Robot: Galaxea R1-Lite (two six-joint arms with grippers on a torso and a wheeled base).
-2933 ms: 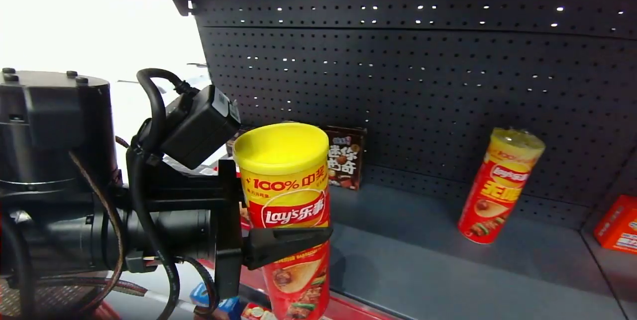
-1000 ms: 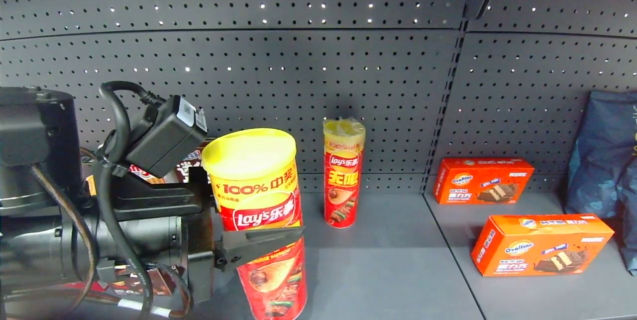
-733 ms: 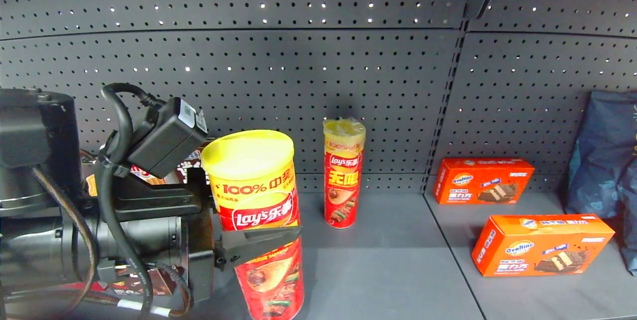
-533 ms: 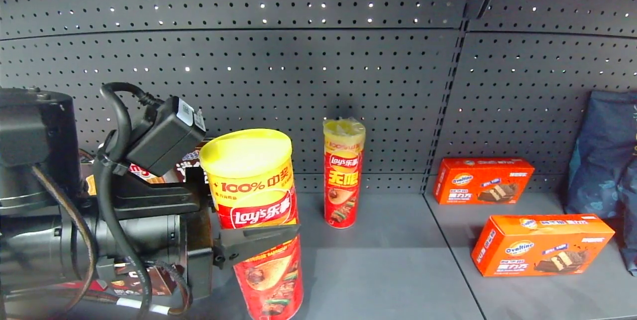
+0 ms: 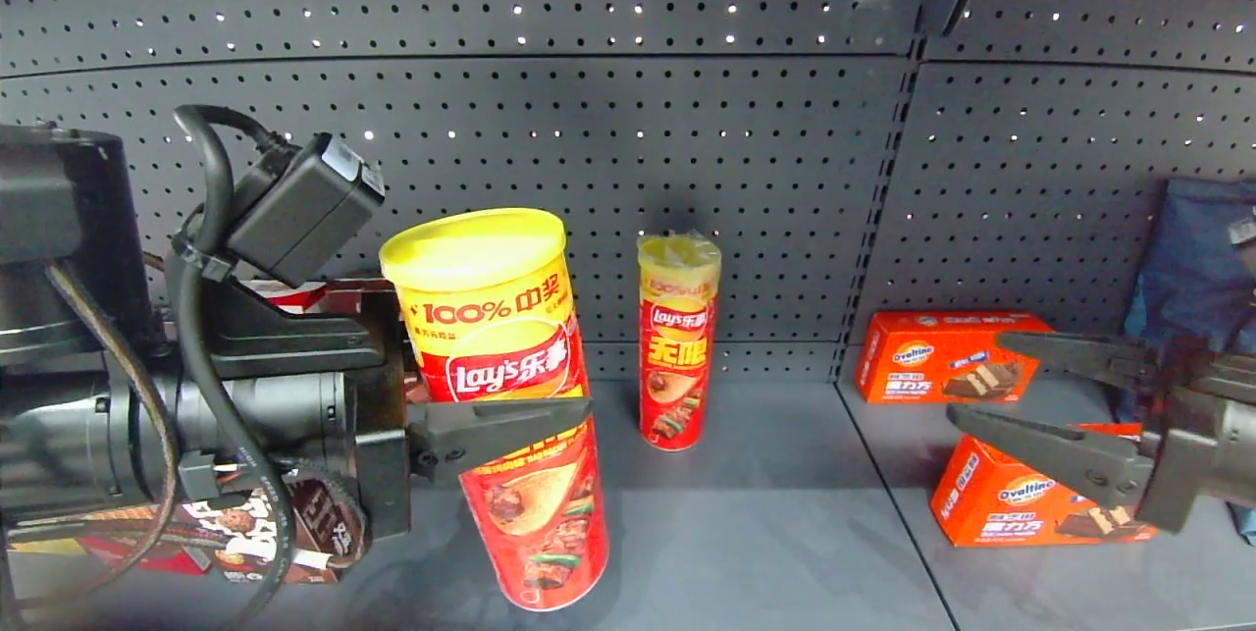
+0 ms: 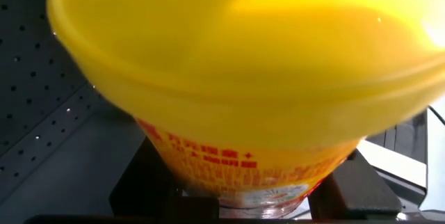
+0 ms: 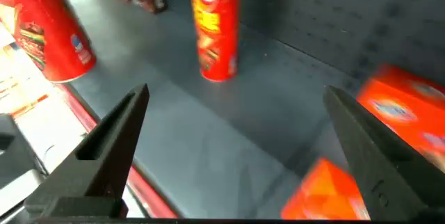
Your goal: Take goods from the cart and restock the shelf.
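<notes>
My left gripper is shut on a tall red chip can with a yellow lid, held upright at the front left of the grey shelf. Its base is just over the shelf floor; contact is unclear. The left wrist view looks down on the can's yellow lid. A second, slimmer chip can stands near the pegboard back, also seen as the can. My right gripper hangs open at the right, in front of the orange boxes. Its open fingers frame the shelf around the gripper.
Two orange snack boxes lie on the right shelf section, with a dark blue bag beyond them. Brown chocolate boxes sit at the lower left behind my left arm. Bare shelf floor lies between the cans and the orange boxes.
The head camera swung right early on. Since half a second ago my left gripper has lifted the can slightly, and my right gripper has come into the head view from the right.
</notes>
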